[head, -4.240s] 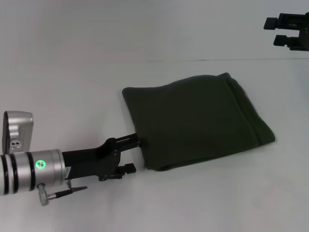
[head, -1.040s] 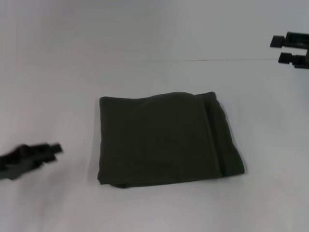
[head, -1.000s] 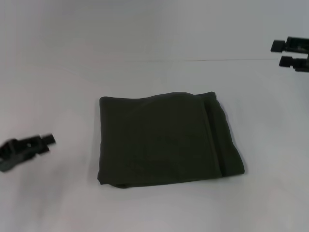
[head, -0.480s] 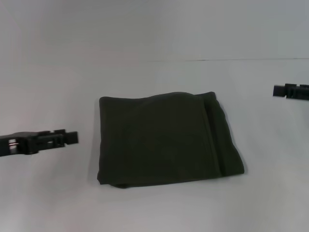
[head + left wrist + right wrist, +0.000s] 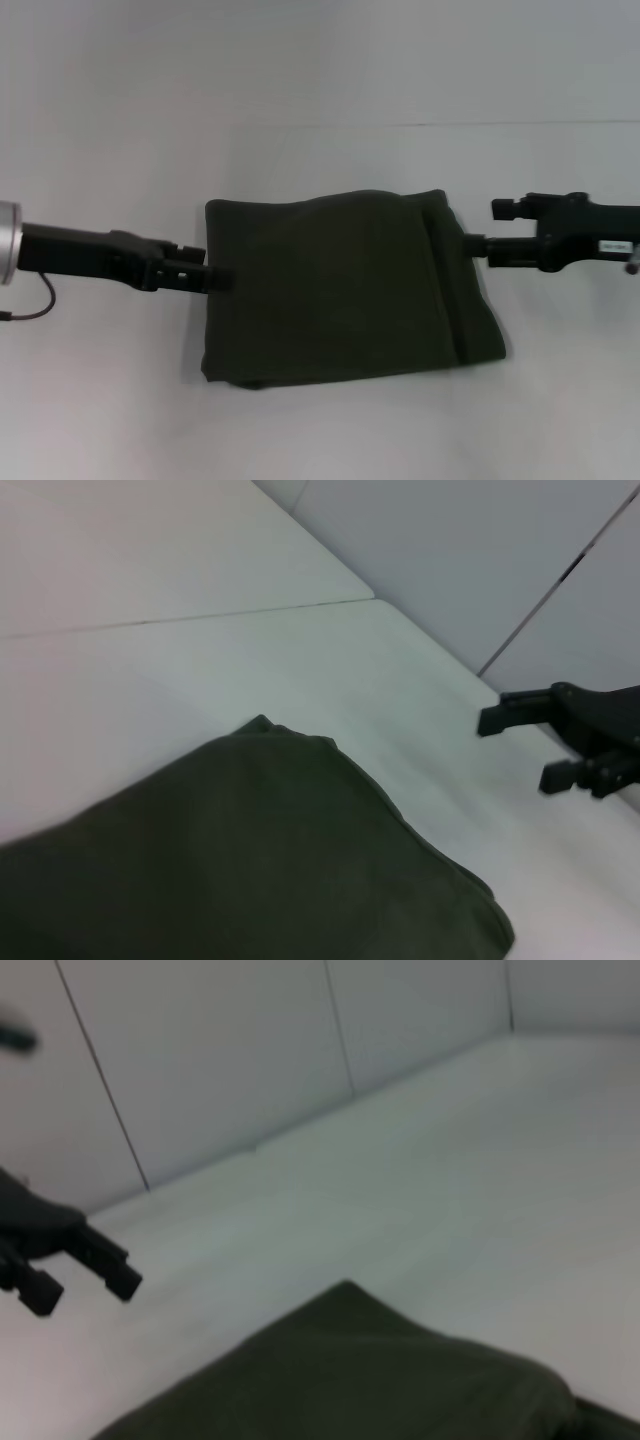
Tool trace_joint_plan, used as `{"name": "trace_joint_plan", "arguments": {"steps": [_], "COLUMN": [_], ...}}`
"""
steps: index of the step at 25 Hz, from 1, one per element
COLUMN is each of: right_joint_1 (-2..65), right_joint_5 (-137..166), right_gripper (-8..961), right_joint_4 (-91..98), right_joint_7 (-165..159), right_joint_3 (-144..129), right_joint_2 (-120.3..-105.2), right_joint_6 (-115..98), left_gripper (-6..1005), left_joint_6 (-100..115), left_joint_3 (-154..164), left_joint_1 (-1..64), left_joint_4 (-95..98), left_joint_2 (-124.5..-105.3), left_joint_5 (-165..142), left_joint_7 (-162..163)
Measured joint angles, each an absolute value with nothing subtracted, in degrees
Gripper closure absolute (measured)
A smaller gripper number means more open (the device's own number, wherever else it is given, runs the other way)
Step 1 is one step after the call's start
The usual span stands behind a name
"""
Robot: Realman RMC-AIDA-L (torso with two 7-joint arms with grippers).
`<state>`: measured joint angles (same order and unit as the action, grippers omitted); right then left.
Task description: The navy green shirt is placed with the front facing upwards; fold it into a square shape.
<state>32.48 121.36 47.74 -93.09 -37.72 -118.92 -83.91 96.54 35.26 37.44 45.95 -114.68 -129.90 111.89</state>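
Item 1, nearest: the navy green shirt (image 5: 345, 290). It is laid flat on the white table (image 5: 320, 430), near the middle of the head view, folded into a roughly square, slightly skewed pad. Stacked fold edges are seen along its right side, running as a ridge from the far right corner to the near right corner. No lettering or neck is exposed; only plain dark olive cloth is shown. A rounded corner of the same pad is seen in the left wrist view (image 5: 250, 870) and in the right wrist view (image 5: 350, 1380).

Item 2: the left gripper (image 5: 215, 278). It is brought in low from the left edge, its tips held in the air above the shirt's left edge at about mid-height. No cloth is pinched, though the tips seem to merge with the dark fabric. From the right wrist view (image 5: 85, 1265) two dark prongs are seen standing apart, clear of the shirt corner.

Item 3: the right gripper (image 5: 478, 247). It is brought in from the right edge, one tip hovering over the shirt's right edge, the other clear of it. From the left wrist view (image 5: 520, 745) its two fingers are seen spread apart, beyond the cloth.

Item 4, farthest: a thin seam line (image 5: 450, 124) is recorded across the table behind the shirt.
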Motion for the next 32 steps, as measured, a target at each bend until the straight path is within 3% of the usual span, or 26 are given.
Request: {"name": "trace_joint_plan", "arguments": {"steps": [3,10,32], "right_joint_1": [33.7,33.9,31.4], "right_joint_5": [123.4,122.1,113.3], "right_gripper": [155,3,8], "right_joint_4": [47.8,47.7,46.0], "right_joint_7": [-94.7,-92.1,-86.8], "right_joint_3": [-39.8,-44.6,-46.4], "right_joint_2": [-119.27,-119.63,-119.69], "right_joint_6": [-82.9,-83.8,-86.5], "left_gripper": [206,203,208], "left_joint_6": [95.3,92.0,97.8], "left_joint_3": [36.0,36.4,40.1], "left_joint_1": [37.6,37.7,40.6], "left_joint_4": [48.1,50.6,51.5], "left_joint_2": [-115.96,-119.1,-119.89], "left_joint_5": [-129.6,-129.7,-127.8], "left_joint_7": [109.2,102.1,100.6]}}
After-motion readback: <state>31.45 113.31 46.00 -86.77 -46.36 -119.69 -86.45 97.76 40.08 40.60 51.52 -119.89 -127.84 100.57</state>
